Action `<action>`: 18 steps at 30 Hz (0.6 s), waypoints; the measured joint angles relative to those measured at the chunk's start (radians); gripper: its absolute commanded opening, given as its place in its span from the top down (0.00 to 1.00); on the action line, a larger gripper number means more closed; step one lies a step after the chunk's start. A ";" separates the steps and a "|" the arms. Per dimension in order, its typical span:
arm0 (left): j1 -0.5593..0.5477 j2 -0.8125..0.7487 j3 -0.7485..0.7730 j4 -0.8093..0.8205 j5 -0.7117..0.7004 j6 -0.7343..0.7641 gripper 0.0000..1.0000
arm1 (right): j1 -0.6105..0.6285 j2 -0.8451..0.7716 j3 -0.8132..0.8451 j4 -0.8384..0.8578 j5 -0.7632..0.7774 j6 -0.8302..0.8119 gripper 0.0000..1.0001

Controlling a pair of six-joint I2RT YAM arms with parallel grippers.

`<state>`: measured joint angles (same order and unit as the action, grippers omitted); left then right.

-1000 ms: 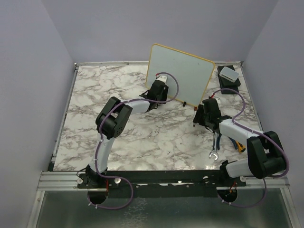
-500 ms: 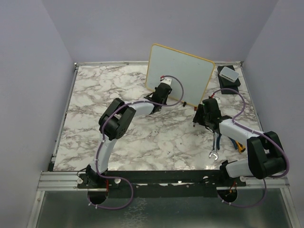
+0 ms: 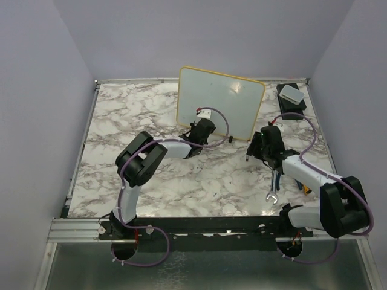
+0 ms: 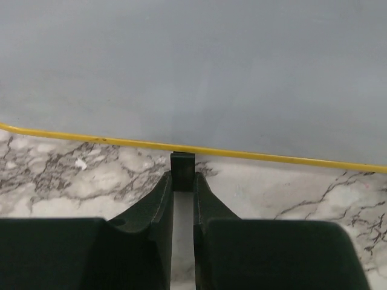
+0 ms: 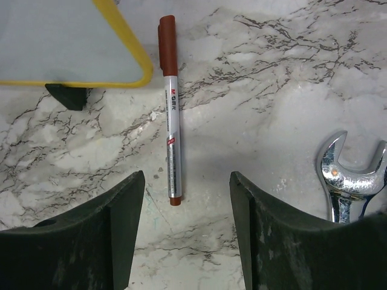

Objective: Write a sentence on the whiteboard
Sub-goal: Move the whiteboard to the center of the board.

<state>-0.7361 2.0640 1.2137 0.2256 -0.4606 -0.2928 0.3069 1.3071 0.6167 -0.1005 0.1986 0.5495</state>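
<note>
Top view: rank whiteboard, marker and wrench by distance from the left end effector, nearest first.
1. Whiteboard, directly ahead; the left end effector pinches its foot.
2. Marker, lying off the whiteboard's right corner.
3. Wrench, farther right, toward the near edge.

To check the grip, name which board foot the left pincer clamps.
The left foot, held in the left pincer; the right foot stands free near the marker.

L end effector (image 4: 182,180) pinched narrow, R end effector (image 5: 185,181) spread wide.
</note>
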 measured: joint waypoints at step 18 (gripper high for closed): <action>-0.184 -0.241 -0.328 -0.068 -0.254 -0.337 1.00 | 0.002 -0.032 -0.029 -0.005 0.006 0.001 0.37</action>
<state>-0.9203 1.8233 0.8856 0.1581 -0.7143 -0.6296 0.3088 1.2751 0.5873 -0.1055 0.2043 0.5503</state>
